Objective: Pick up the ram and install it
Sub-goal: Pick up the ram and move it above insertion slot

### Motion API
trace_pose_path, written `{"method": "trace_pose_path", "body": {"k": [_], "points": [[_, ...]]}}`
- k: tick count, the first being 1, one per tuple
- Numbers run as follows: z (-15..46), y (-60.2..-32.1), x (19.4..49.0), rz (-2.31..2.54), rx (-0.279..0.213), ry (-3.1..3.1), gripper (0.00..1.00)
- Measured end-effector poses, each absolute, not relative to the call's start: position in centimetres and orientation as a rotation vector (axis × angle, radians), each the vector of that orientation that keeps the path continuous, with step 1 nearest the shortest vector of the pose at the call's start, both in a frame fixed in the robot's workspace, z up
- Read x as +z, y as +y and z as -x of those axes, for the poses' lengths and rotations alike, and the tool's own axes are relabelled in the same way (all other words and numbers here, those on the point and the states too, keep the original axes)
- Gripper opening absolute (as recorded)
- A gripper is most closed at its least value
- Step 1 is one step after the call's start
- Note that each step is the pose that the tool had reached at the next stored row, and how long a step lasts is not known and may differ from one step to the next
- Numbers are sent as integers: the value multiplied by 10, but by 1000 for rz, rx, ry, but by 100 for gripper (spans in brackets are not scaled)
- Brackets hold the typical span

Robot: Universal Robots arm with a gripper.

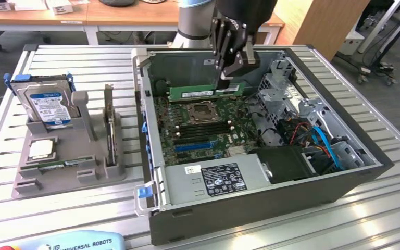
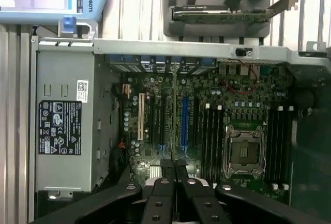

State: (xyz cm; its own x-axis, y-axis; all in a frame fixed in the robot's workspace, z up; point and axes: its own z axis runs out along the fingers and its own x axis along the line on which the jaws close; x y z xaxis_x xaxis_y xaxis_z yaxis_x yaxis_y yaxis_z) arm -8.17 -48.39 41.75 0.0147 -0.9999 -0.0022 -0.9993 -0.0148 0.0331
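And there it was: the black two-fingered gripper [image 1: 226, 79] was pinched narrow on the ram [image 1: 203, 93], a long flat green circuit-board stick with a white label, gripped by its upper edge toward one end. The stick hung level in the air inside the open grey metal computer case [image 1: 255, 211], over the case's middle and above the expansion slots to the side of the square silver processor socket [image 1: 201, 111], touching nothing below. From the wrist, the fingers [image 2: 168, 168] showed nearly together, looking straight down on the green motherboard [image 2: 155, 151]. The row of long black memory slots [image 1: 200, 128] lay on the socket's near side, unfilled, and ran roughly parallel to the stick, which was a good start. Doing this well, by my reading, meant keeping the stick level and upright, lining its lower edge exactly over one slot and lowering it straight, with no sideways drag. With the grip so far off-centre, the free end could tip or seat late, so even pressure mattered.
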Motion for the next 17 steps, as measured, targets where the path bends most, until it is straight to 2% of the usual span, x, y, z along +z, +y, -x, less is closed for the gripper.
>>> {"method": "trace_pose_path", "body": {"k": [17], "points": [[51,-484,417,-2222,-39,-2189,11]]}}
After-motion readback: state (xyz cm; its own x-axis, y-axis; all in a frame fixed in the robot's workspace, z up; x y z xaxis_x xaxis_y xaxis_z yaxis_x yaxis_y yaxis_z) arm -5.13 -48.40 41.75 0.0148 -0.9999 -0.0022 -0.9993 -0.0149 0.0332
